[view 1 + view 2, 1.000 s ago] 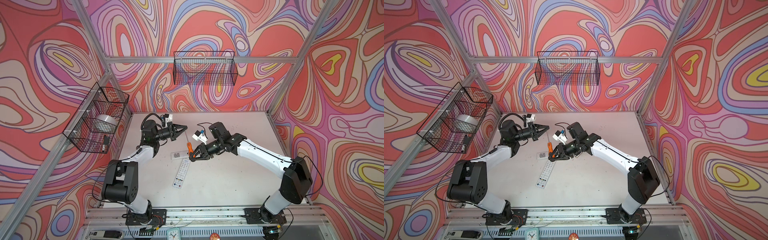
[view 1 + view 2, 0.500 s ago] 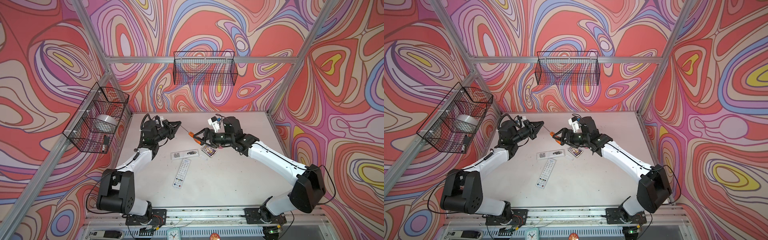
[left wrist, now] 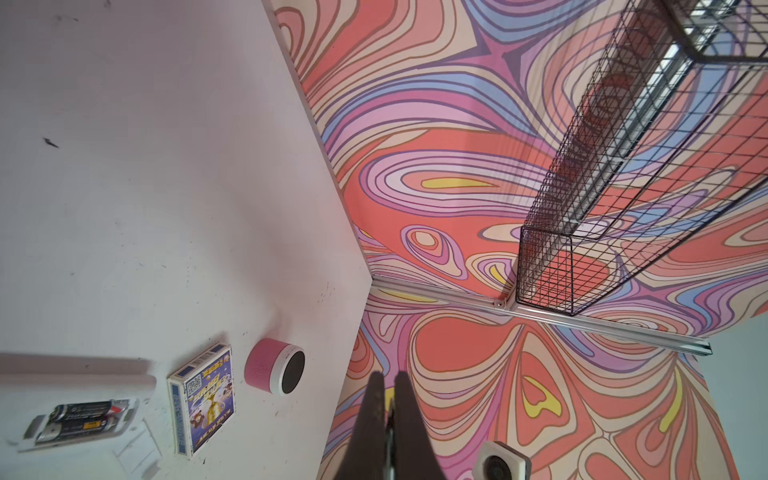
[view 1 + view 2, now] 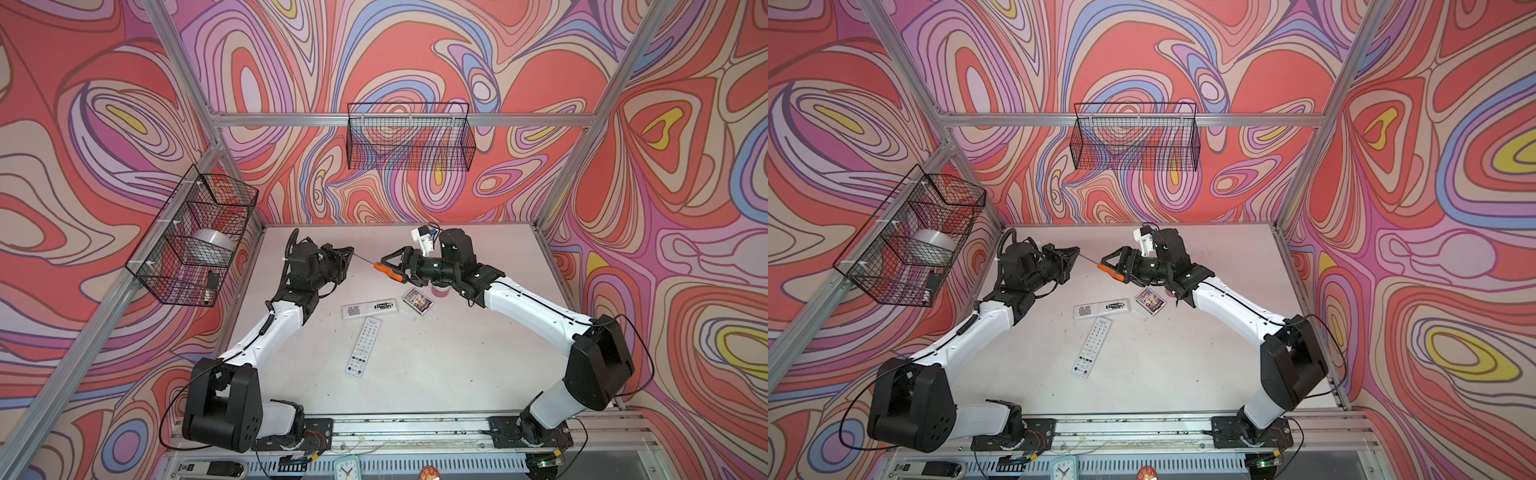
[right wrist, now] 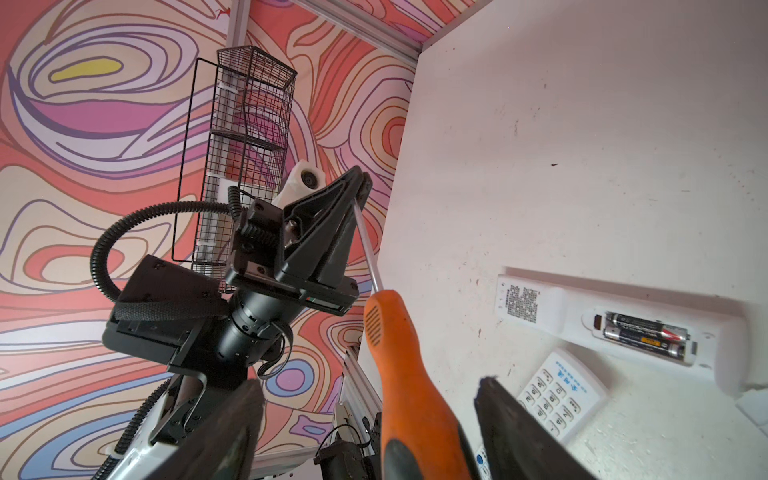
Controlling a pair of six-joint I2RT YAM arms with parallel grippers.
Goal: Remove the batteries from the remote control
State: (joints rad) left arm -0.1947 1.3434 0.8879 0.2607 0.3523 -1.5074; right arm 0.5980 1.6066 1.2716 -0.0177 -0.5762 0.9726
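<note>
A white remote control [image 4: 368, 309] [image 4: 1100, 308] lies face down mid-table with its compartment uncovered. Two batteries [image 5: 644, 330] [image 3: 83, 417] sit side by side in it. Above the table's back half, my left gripper [image 4: 351, 249] [image 4: 1077, 249] [image 3: 388, 378] is shut on the thin metal shaft of a screwdriver [image 5: 403, 353]. Its orange handle [image 4: 388, 270] [image 4: 1112, 269] runs between the wide-open jaws of my right gripper [image 5: 368, 384] [image 4: 384, 266], with a gap on each side.
A second remote [image 4: 363, 347] lies face up, nearer the front. A small white cover piece [image 4: 406, 314], a card box [image 4: 417, 301] and a pink speaker [image 3: 272, 370] lie right of the open remote. Wire baskets hang on the back wall [image 4: 409, 141] and left wall [image 4: 195, 241].
My right gripper has risen and drawn back from the remotes with the screwdriver between my grippers. The right jaws, shut on the handle before, now stand open around it.
</note>
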